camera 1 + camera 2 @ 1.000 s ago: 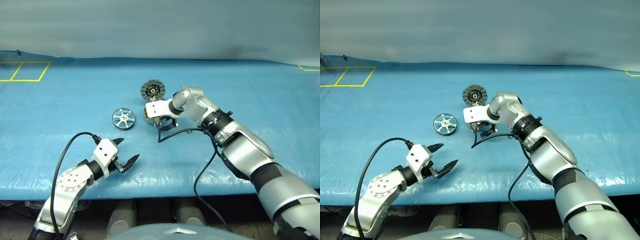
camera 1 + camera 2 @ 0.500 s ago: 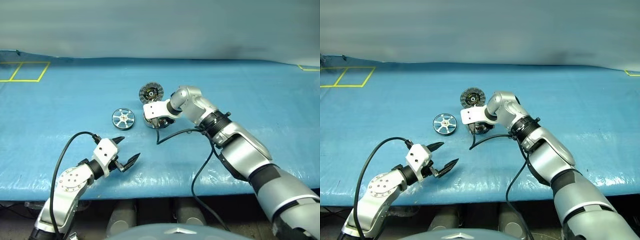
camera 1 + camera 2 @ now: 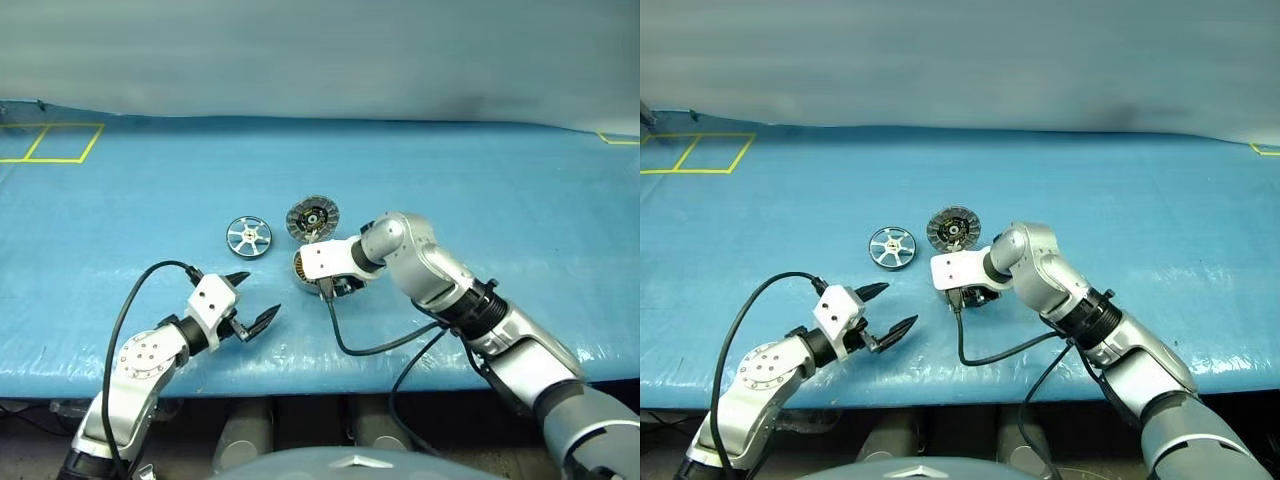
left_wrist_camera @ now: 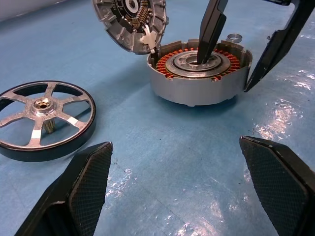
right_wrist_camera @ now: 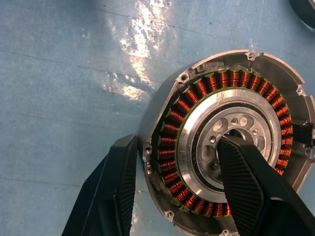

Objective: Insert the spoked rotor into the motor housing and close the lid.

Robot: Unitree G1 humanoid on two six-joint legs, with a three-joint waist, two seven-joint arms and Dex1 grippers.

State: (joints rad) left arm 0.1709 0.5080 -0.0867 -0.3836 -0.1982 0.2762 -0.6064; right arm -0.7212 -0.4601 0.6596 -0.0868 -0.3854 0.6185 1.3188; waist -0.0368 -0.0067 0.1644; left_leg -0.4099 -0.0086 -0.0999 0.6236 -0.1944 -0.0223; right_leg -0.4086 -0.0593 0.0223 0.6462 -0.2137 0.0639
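The motor housing (image 4: 197,88), a grey cup with copper windings around a pale hub, sits mid-table. My right gripper (image 5: 176,142) points down onto it and is shut on its wall, one finger (image 5: 246,182) in the hub and the other outside the rim. The lid (image 3: 312,219) stands open and tilted at the housing's far rim, its dark ribbed face towards me. To the housing's left the spoked rotor (image 3: 247,237) lies flat on the table. My left gripper (image 3: 257,298) hovers open and empty nearer the front edge, aimed at the housing.
Everything rests on a blue table cover (image 3: 480,200). Taped yellow squares (image 3: 50,143) mark its far left. A small silver ring (image 4: 235,37) lies just behind the housing. The right arm's black cable (image 3: 370,345) loops over the table near the front edge.
My right gripper has narrowed onto the housing and dragged it, with the lid, towards the table's front edge. The left gripper and the rotor have stayed put.
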